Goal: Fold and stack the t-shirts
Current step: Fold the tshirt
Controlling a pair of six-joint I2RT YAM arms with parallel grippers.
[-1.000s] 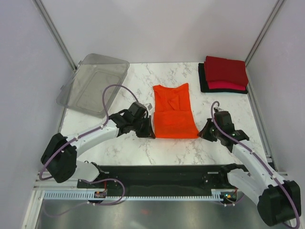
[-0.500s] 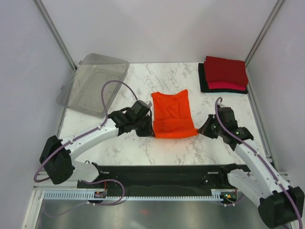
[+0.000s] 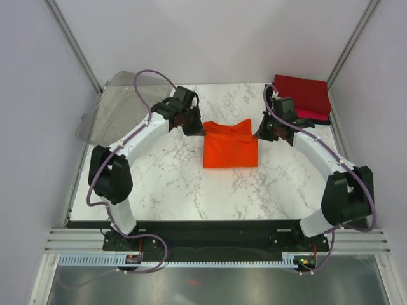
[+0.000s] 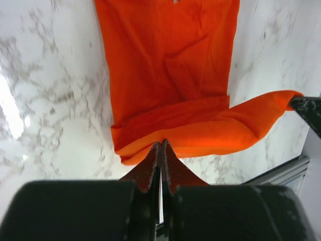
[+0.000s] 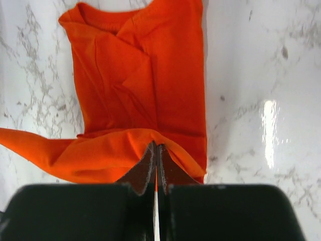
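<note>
Carried rearward, orange t-shirt hem is pinched by 2 end effectors (wrist views).

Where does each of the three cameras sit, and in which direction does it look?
Top external: above and behind the arm bases, looking down on the marble table; both arms show, left hand and right hand at the orange t-shirt.
Left wrist: on the left arm, looking past its shut fingers at the shirt on the table.
Right wrist: on the right arm, looking past its shut fingers at the shirt.
Shared: both wrist views show the shirt's raised, pinched edge.
</note>
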